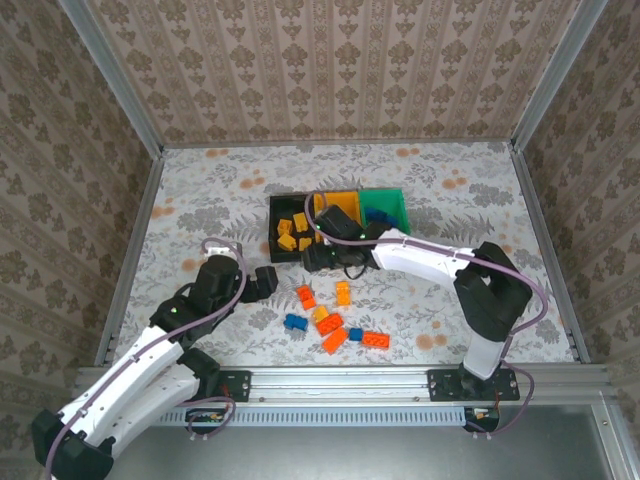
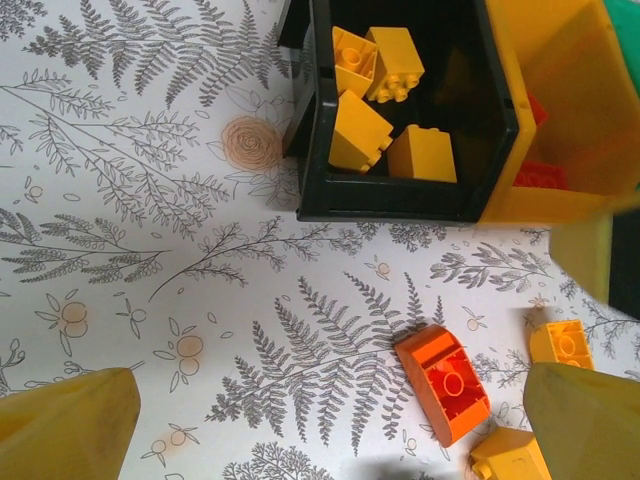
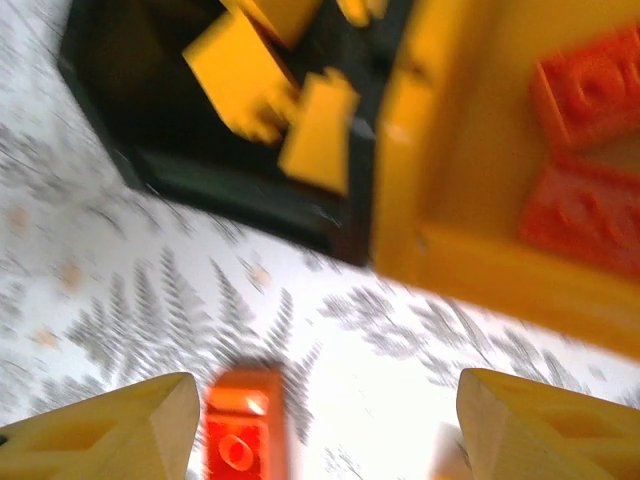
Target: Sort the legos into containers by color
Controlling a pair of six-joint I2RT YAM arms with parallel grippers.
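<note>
Yellow-orange studded legos (image 2: 360,135) lie jumbled in the black bin (image 2: 390,207).

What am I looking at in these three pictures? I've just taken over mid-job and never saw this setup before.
Two robot arms are bolted at the near edge of the table. One picture looks down from above. The other two come from a camera on each wrist. The left pincer and the right pincer are both open and hold nothing. Mid-table stand a black bin with yellow bricks, a yellow bin with red bricks, and a green bin. Loose bricks lie in front.
</note>
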